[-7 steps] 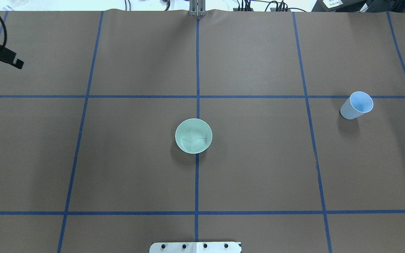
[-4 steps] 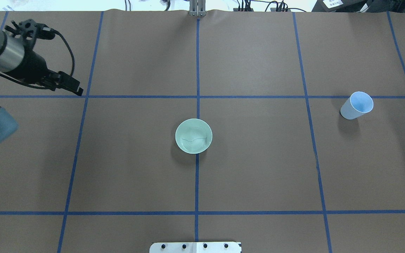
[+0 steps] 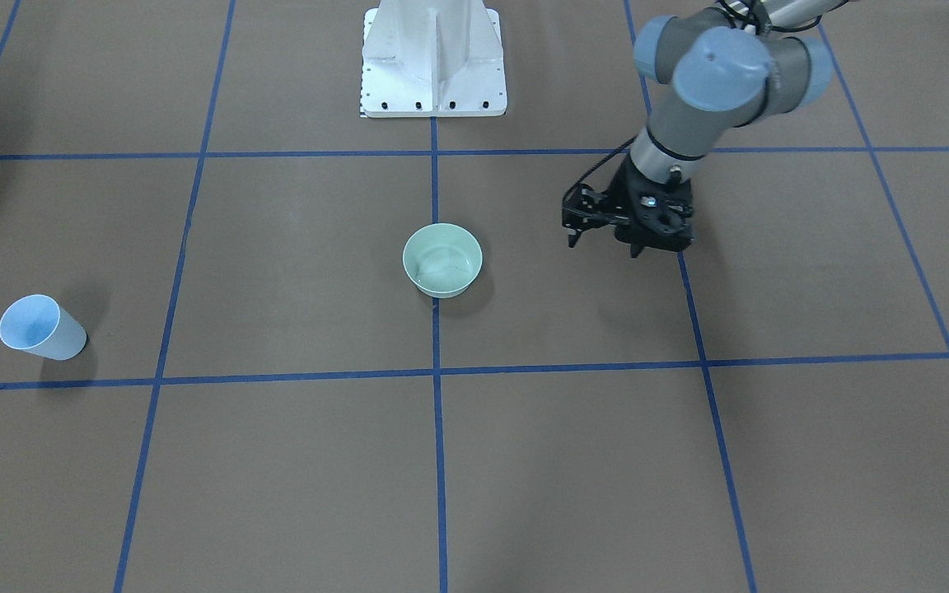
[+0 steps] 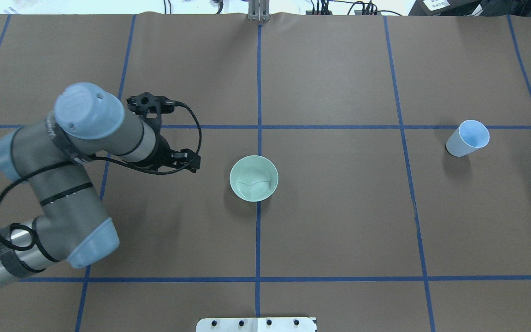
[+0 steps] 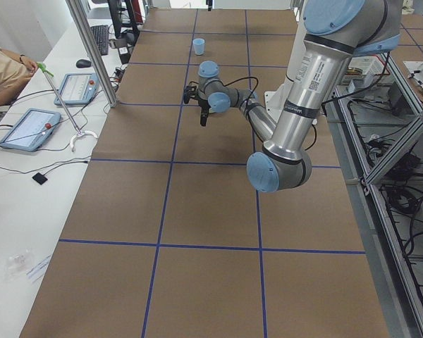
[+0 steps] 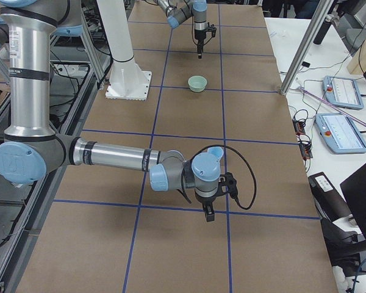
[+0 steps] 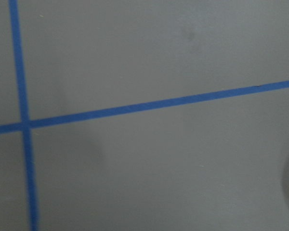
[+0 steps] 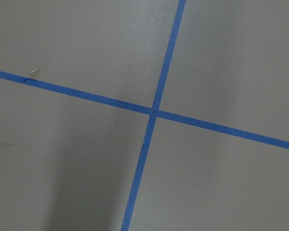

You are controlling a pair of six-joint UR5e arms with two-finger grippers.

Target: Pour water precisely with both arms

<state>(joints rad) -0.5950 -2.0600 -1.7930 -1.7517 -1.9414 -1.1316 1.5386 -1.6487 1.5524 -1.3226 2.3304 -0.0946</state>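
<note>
**Front view.** One left arm (image 3: 672,123), cut off at the top edge. Its left pincer (image 3: 638,247) hangs tips-down over the table (image 3: 277,461). The fingers show below the black body, wide apart. One green bowl (image 3: 442,259) sits near the pincer, not touching it. The water (image 3: 440,268) in it shows only as a faint ripple. One blue cup (image 3: 40,328) stands well apart, beyond the bowl from the pincer. One white pedestal (image 3: 433,58), top cropped.

**Overhead.** The left pincer points toward the bowl, foreshortened, its width unclear from here. The arm's shoulder end is out of frame.

**Left side view.** The bowl does not show. The cup is far beyond the pincer.

**Right side view.** One right arm (image 6: 110,155) is nearest, its right pincer (image 6: 208,215) tips-down close over the table. I cannot tell whether it is wide or narrow. The bowl is well apart from it. A pale-blue shape (image 6: 215,152) shows just behind the wrist: cap or cup, unclear.

**Wrist views.** Two views, each showing only table and blue tape (image 8: 154,113), with no fingers in frame. The left one is blurred.
</note>
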